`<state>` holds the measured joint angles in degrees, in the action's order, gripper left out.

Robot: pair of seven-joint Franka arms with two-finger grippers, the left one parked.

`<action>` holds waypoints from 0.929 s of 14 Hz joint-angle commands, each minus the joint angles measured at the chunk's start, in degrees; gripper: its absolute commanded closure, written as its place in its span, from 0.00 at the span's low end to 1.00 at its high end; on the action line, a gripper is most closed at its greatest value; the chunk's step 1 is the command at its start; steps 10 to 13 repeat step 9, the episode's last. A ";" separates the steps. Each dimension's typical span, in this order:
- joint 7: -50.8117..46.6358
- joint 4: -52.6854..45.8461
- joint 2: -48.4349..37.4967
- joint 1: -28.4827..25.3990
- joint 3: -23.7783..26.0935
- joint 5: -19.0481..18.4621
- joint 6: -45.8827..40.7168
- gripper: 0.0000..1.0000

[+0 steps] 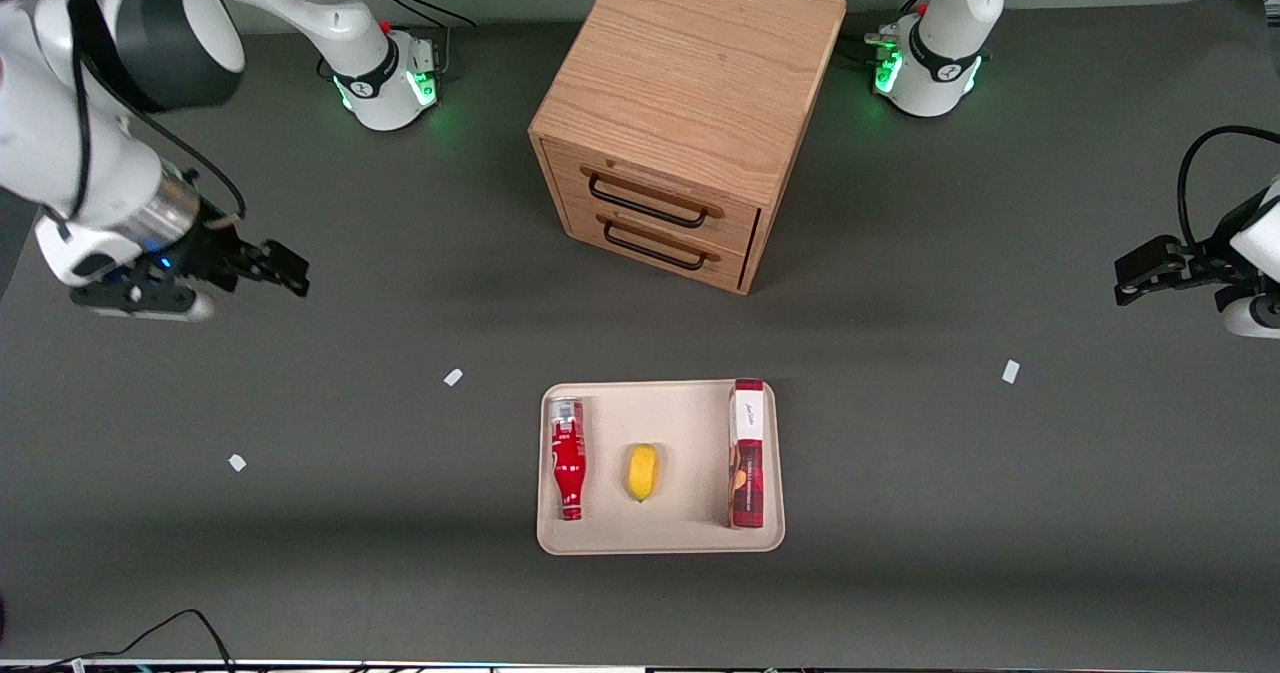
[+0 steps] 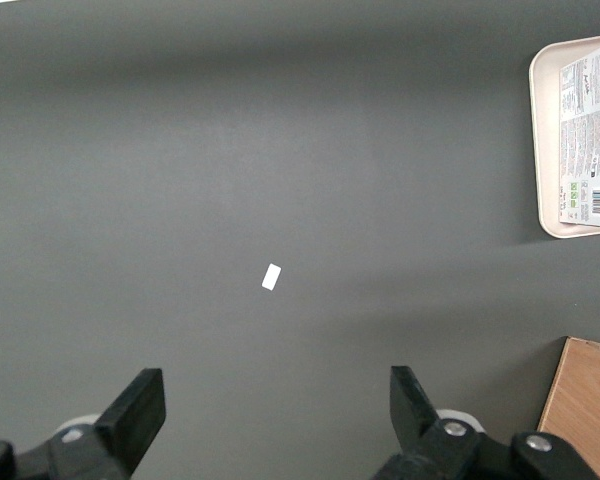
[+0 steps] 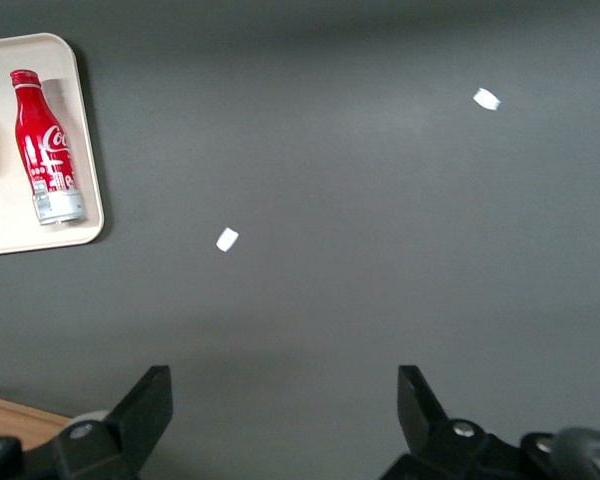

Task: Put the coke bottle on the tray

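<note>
Three items lay on the tray point(image 1: 690, 538) at lower centre; the right wrist view missed the box point(image 1: 747, 453), showing the coke bottle point(image 3: 44, 145). The gripper point(image 3: 285, 420) hung wide open, empty.

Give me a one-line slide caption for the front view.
Coke bottle lies on the tray beside a lemon and box; open end effector hangs empty toward the working arm's end.

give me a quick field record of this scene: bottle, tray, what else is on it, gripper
coke bottle: lying flat on the tray, cap toward the front camera
tray: on the table, nearer the front camera than the wooden cabinet
also on tray: yellow fruit mid-tray; red-and-white box lying along the edge toward the parked arm
gripper: jaws open, empty, above bare table toward the working arm's end
task state: bottle appears placed
</note>
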<state>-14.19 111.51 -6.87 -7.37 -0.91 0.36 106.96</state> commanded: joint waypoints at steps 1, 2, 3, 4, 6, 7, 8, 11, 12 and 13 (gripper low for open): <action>2.58 3.46 -6.57 0.34 -2.41 1.57 -1.82 0.00; 5.19 1.54 -6.75 0.42 -3.04 1.57 -4.28 0.00; 6.44 -0.39 -6.75 0.42 -3.30 1.48 -6.13 0.00; 7.41 -2.07 -6.58 0.51 -3.83 1.39 -7.71 0.00; 6.98 -3.92 -5.88 0.86 -3.83 1.39 -9.40 0.00; 7.33 -4.10 -5.53 0.86 -3.92 1.39 -9.31 0.00; 6.89 -4.63 -5.35 0.86 -3.92 1.39 -9.31 0.00; 6.37 -5.76 -4.74 0.78 -3.92 1.31 -9.57 0.00; 6.37 -5.76 -4.74 0.78 -3.92 1.31 -9.57 0.00; 6.37 -5.76 -4.74 0.78 -3.92 1.31 -9.57 0.00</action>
